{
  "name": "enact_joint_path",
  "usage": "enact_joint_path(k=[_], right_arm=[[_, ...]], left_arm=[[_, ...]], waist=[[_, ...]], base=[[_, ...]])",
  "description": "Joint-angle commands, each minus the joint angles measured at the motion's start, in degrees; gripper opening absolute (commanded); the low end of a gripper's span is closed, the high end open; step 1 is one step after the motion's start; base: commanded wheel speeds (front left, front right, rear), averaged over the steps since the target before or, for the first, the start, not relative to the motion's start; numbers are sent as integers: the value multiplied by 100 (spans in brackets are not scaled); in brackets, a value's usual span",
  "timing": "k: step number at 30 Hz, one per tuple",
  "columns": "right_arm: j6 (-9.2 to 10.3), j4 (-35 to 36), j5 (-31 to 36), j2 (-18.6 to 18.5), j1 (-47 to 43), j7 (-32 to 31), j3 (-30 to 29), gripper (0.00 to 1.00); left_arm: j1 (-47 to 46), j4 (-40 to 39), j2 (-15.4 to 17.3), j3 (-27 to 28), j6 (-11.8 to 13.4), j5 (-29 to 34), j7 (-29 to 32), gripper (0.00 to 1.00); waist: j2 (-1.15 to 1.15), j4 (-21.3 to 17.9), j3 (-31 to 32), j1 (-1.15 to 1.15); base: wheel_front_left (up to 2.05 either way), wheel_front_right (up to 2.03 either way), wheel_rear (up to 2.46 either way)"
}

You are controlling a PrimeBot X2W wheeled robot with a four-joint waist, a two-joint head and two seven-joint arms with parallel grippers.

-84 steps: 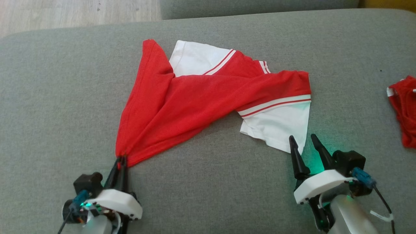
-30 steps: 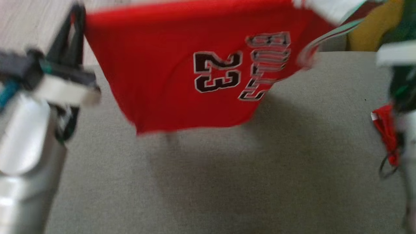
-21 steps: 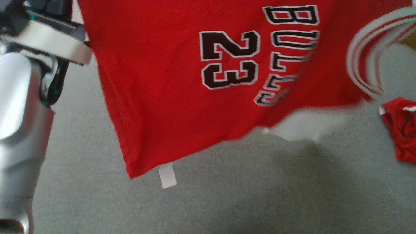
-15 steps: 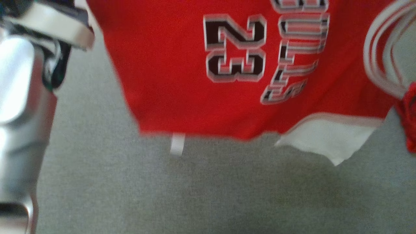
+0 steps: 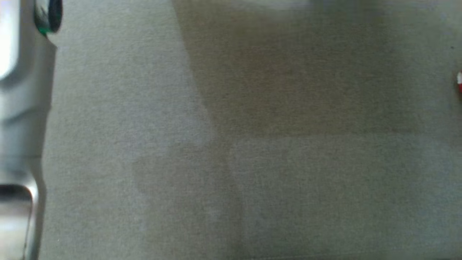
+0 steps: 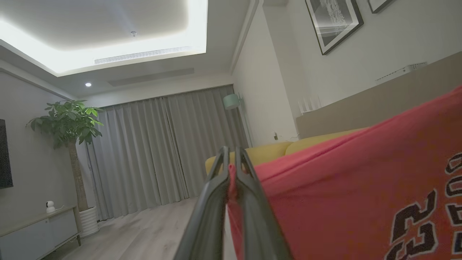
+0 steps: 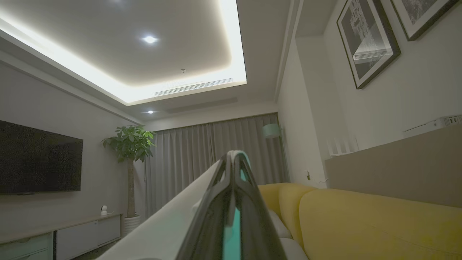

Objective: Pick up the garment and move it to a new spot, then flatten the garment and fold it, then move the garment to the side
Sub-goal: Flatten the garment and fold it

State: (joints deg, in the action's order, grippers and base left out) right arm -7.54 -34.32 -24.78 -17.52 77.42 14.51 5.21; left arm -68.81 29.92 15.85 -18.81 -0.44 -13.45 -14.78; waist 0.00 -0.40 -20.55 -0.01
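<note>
The garment (image 6: 343, 195) is a red jersey with black numerals and a white sleeve. It hangs in the air, stretched between my two raised arms. In the left wrist view my left gripper (image 6: 232, 168) is shut on the jersey's red edge, fingers pointing up into the room. In the right wrist view my right gripper (image 7: 234, 156) is shut on the white sleeve (image 7: 162, 227), which runs down and to the left from its tips. My pale left forearm (image 5: 18, 108) stands along the left edge of the blurred head view.
Below lies the grey sofa cushion (image 5: 252, 162) with a broad shadow on it. A scrap of another red cloth (image 5: 460, 81) peeks in at its right edge. Behind are a yellow sofa (image 7: 361, 224), a potted plant (image 6: 68, 126), curtains and a low cabinet.
The jersey, which hung across the head view half a second ago, has passed above its top edge. That picture has also shifted. Both grippers stay shut on the cloth.
</note>
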Motion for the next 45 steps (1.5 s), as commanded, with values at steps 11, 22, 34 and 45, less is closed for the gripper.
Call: enact_joint_path(k=[11, 22, 34, 45], right_arm=[[5, 1229, -1386, 143, -3943, 48, 255, 0], [5, 1264, -2300, 543, -6873, 22, 589, 0], [5, 1624, -2674, 2, -7974, -355, 1041, 0], [5, 2351, -2693, -116, -8127, -654, 663, 0]], left_arm=[[3329, -841, -400, 1106, -52, -49, -21, 0], [5591, -855, -1199, 1924, -583, 188, -21, 0], [6921, -888, -1294, 1942, -684, 83, -21, 0], [6929, -1238, -1296, 1776, -691, -80, -21, 0]], waist=[[0, -339, 336, 1], [0, -542, 897, 1], [0, -576, 1633, 1], [0, -458, 1556, 1]], base=[[0, 0, 0], [0, 0, 0], [0, 0, 0], [0, 0, 0]])
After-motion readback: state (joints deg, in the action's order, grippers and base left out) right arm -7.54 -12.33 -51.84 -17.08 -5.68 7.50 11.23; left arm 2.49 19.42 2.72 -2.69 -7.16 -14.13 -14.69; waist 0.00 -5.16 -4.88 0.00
